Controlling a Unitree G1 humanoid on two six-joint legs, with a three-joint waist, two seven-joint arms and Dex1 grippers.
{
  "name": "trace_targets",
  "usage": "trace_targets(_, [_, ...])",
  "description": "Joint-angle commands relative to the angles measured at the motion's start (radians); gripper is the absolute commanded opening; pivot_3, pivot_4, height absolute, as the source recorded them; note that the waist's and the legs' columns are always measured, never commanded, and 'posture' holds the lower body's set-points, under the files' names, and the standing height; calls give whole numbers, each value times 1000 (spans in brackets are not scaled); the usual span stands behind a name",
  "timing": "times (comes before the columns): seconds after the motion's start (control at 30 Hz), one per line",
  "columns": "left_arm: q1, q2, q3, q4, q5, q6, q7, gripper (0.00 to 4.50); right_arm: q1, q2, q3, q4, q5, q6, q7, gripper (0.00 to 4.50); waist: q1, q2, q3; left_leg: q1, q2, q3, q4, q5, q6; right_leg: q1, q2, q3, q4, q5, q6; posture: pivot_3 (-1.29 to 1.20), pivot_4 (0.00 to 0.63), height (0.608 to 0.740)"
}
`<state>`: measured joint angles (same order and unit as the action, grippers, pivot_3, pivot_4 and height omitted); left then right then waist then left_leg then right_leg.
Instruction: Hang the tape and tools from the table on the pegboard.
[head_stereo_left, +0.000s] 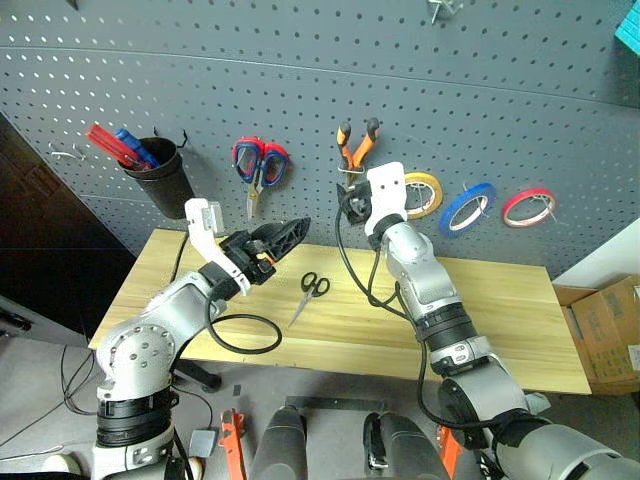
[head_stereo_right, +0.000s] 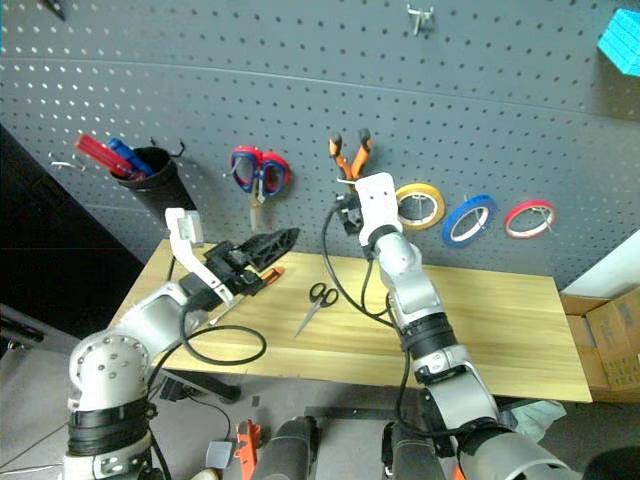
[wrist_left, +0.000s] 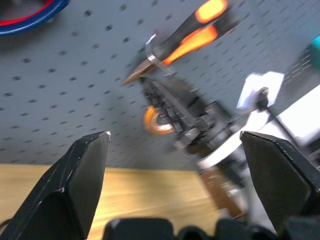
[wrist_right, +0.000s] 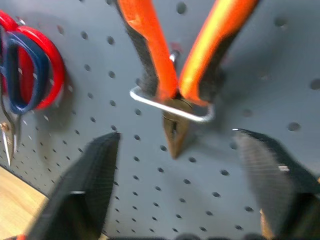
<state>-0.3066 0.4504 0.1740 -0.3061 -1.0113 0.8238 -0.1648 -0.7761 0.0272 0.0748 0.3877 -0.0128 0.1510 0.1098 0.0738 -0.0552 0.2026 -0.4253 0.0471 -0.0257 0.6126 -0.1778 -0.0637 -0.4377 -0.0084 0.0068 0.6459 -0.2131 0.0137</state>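
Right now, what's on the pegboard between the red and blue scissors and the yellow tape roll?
The pliers, hanging nose down in a wire hook, with the open right pincer just below them, seen in the left eye view.

Silver-grey jointed robot arms with black cabling

Each black two-fingered pincer, left (head_stereo_left: 290, 236) and right (head_stereo_left: 352, 203), carries a white wrist block; black bands ring the joints.

The table (head_stereo_left: 520, 320) was a long, light-wood top. The black-handled scissors (head_stereo_left: 309, 293) lay flat on it, near its middle. A black cable (head_stereo_left: 243, 333) looped beside the scissors.
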Motion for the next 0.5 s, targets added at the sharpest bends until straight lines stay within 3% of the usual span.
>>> trace_targets(0.03, [0,79,-176,84,329,-92,10,4500,94,-47,44,-266,73,100,152,4451,3,4,-2,0,0,-1,0,0,0,1,0,0,0,0,0,194,131,740])
trace_targets(0.13, [18,108,-292,168,499,-154,-31,4500,199,-123,99,-493,137,246,277,4451,-2,6,-2,0,0,2,-2,0,0,-1,0,2,-1,-1,0,173,154,740])
trace_targets(0.27, [14,74,-372,288,624,-197,-77,4500,328,-286,176,-689,188,346,456,4451,-3,11,1,-1,0,3,-2,0,0,-3,0,3,-1,-3,-4,134,193,740])
trace_targets(0.5, [-95,-58,-424,595,778,-270,-126,4500,420,-523,310,-717,115,184,685,4451,-25,17,19,1,0,3,1,0,0,-1,0,4,0,-5,-6,75,272,740])
